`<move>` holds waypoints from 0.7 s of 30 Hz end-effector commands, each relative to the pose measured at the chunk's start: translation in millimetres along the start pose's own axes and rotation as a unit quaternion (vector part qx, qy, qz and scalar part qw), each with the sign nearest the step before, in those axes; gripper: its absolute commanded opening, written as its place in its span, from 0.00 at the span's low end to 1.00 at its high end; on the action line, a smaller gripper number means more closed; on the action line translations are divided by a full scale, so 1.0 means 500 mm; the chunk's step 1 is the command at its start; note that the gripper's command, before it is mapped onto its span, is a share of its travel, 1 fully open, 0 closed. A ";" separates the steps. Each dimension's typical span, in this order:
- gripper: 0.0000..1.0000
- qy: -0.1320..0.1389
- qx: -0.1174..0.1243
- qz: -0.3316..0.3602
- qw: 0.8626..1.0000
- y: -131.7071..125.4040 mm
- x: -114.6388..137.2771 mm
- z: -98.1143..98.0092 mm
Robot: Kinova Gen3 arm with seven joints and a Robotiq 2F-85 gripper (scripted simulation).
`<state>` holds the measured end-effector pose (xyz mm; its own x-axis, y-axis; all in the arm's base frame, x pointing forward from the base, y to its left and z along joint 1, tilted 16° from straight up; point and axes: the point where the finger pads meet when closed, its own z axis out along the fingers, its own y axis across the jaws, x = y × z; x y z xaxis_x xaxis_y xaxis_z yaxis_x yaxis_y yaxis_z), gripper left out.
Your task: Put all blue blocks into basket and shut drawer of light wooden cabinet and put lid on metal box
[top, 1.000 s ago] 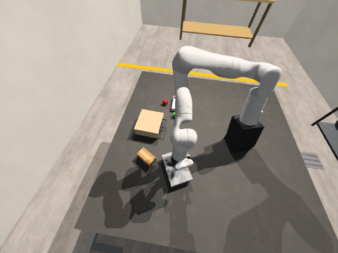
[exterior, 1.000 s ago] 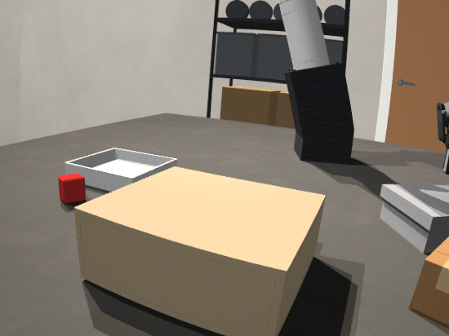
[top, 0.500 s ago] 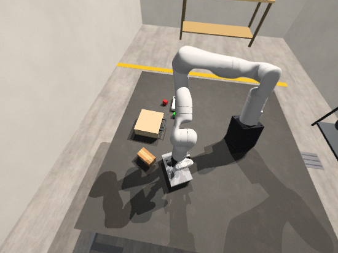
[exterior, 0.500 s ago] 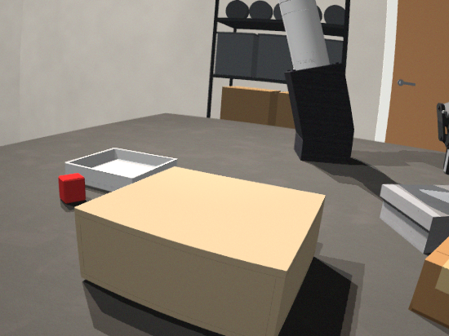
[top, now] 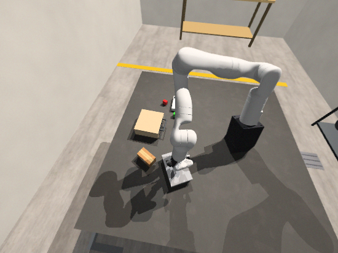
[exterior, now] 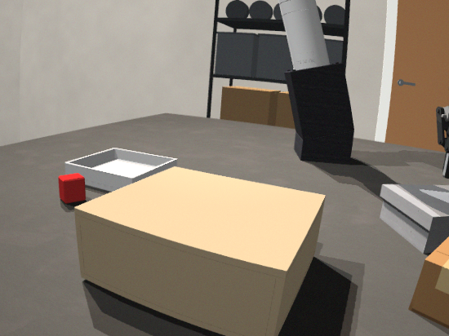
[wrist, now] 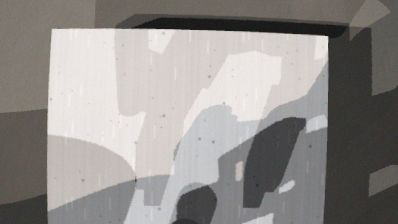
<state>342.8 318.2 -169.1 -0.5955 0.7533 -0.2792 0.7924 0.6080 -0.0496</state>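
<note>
The metal box has its grey lid on top. My gripper is above the lid, part open with nothing seen in it; one finger shows at the right edge of the exterior view, clear above the lid. The fingers are out of the wrist view. The light wooden cabinet stands left of the arm; its drawer front faces away from the exterior camera, and how far shut it is cannot be told. The white open basket looks empty where visible. No blue block is visible.
A red block lies beside the basket. A green block is partly hidden by the arm. A small brown box stands between the cabinet and metal box. Dark thin outlines show beside the cabinet.
</note>
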 end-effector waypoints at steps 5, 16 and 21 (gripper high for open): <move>0.48 0.000 -0.001 0.000 1.000 0.002 0.000 0.005; 0.48 0.000 -0.001 0.000 1.000 0.002 0.000 0.022; 0.48 0.000 -0.001 0.000 1.000 0.002 0.000 0.027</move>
<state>344.7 314.8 -182.0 -0.5955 0.7533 -0.2792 0.7924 0.6080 -0.0495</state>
